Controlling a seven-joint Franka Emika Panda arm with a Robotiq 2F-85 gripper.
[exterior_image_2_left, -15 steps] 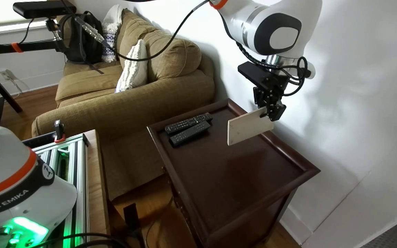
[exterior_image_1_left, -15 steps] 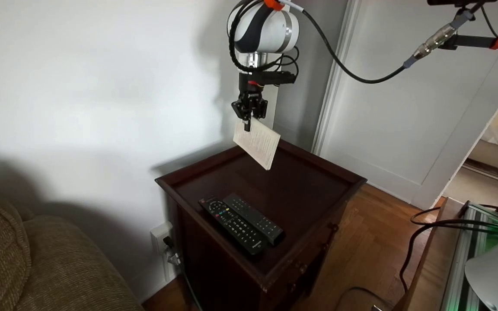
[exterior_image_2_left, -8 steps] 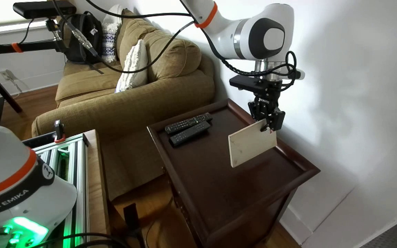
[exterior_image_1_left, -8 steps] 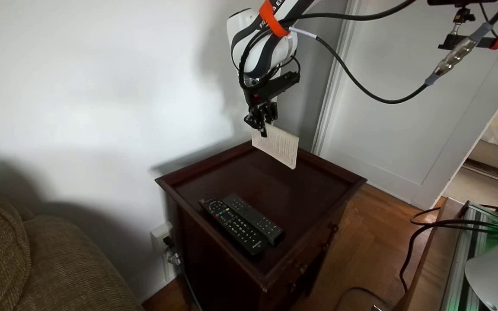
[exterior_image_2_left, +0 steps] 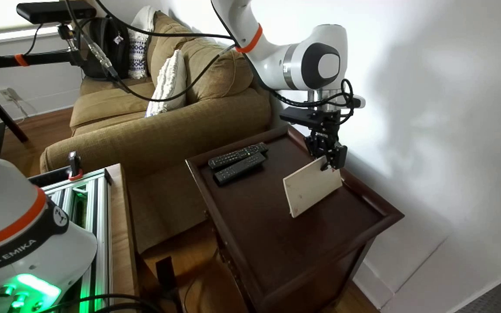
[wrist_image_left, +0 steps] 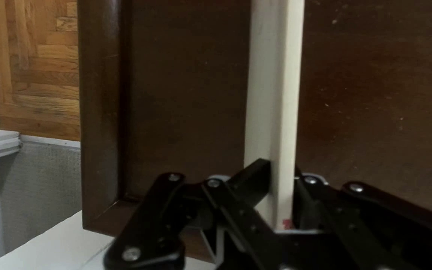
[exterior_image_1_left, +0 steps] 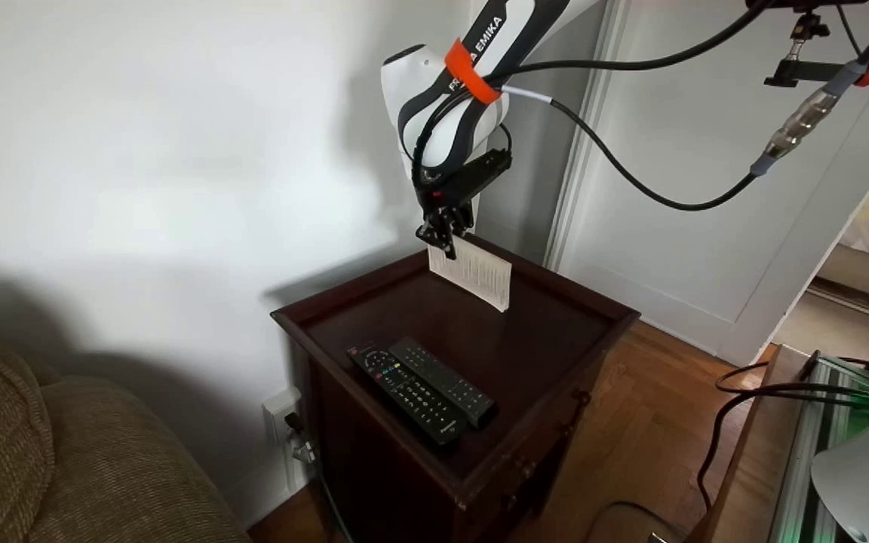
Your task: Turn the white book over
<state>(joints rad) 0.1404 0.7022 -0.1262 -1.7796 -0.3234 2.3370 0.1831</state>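
Observation:
The white book (exterior_image_1_left: 482, 276) is held on edge over the dark wooden nightstand (exterior_image_1_left: 548, 309). Its face with rows of print shows in this exterior view. Its plain cream face (exterior_image_2_left: 309, 189) shows in an exterior view, leaning a little. My gripper (exterior_image_1_left: 449, 253) is shut on the book's upper edge near the wall-side end; the gripper (exterior_image_2_left: 328, 165) points down. In the wrist view the book (wrist_image_left: 289, 93) stands edge-on between the black fingertips (wrist_image_left: 281, 174), with a small red mark low on its edge. The lower edge is at or very near the top; I cannot tell whether it touches.
Two black remotes, one (exterior_image_1_left: 408, 396) with coloured buttons and a plainer one (exterior_image_1_left: 446, 381), lie side by side on the nightstand's sofa side. The nightstand has a raised rim (exterior_image_2_left: 363, 200) along the white wall (exterior_image_2_left: 429, 130). A brown sofa (exterior_image_2_left: 168, 126) stands beside it.
My gripper has lowered with the book, bringing it down close to the nightstand's top. The book has also turned slightly. The grip is kept and the remotes have not moved.

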